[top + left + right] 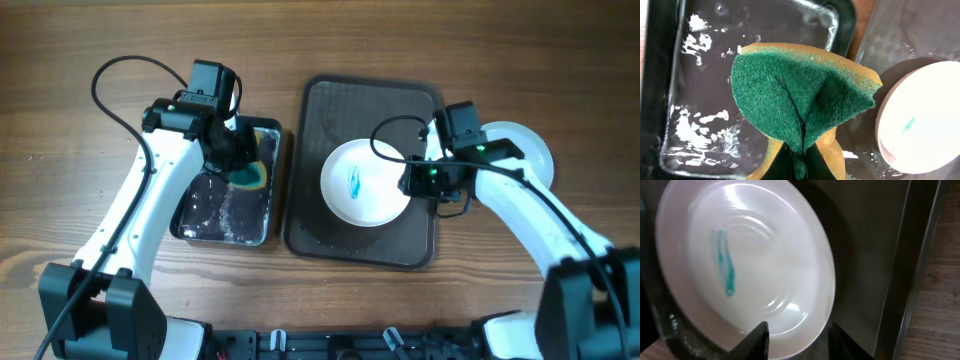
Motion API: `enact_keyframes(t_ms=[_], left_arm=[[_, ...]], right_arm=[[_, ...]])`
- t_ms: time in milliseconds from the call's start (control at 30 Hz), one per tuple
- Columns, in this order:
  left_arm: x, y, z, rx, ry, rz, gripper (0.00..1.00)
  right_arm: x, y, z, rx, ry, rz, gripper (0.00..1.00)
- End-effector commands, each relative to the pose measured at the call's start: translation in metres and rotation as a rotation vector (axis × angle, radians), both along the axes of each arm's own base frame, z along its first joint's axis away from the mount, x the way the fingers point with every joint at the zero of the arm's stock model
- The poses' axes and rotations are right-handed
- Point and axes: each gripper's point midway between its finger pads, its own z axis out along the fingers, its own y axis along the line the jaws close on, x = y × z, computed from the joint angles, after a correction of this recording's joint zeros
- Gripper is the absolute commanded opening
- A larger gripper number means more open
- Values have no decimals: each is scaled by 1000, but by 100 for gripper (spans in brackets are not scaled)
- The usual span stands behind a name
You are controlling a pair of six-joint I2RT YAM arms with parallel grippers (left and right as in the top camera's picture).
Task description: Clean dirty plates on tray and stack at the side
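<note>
wood-grain table (60,100) fills the whole overhead shot; dark brown tray (320,110) sits about centre frame, long side running top to bottom; one plate (380,200) lies flat around its middle, teal smear (354,182) streaked roughly top-to-bottom too; another white plate (530,150) peeks out on the table at right; left gripper (241,163) is clamped on the sponge (250,178) over the black pan (225,225); right gripper (412,180) straddles the plate's right rim, can't tell if it's pinching

Nothing legible: no text, label, brand, number or sign on the plate (365,182), tray (325,235), pan (205,228), sponge (250,176) or desk (300,40). The plate's teal mark is a smear, not lettering.
</note>
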Motion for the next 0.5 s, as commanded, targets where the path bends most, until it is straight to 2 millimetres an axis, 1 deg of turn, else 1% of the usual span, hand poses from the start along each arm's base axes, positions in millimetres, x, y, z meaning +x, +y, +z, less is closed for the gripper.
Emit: enact_keyframes(t_ms=[0, 100, 133, 167, 300, 467], left_arm=[[2, -8, 7, -37, -19, -35, 4], [1, -9, 7, -44, -18, -38, 4], [1, -12, 7, -59, -16, -44, 4], [1, -15, 8, -74, -16, -49, 4], [3, -28, 12, -132, -30, -72, 4], [11, -53, 17, -160, -88, -134, 4]], right_arm=[[12, -16, -23, -93, 19, -43, 38], [21, -18, -33, -81, 11, -43, 37], [22, -17, -36, -69, 15, -42, 34], [22, -17, -36, -62, 16, -43, 30], [24, -3, -36, 13, 1, 22, 4], [22, -4, -37, 6, 4, 43, 4]])
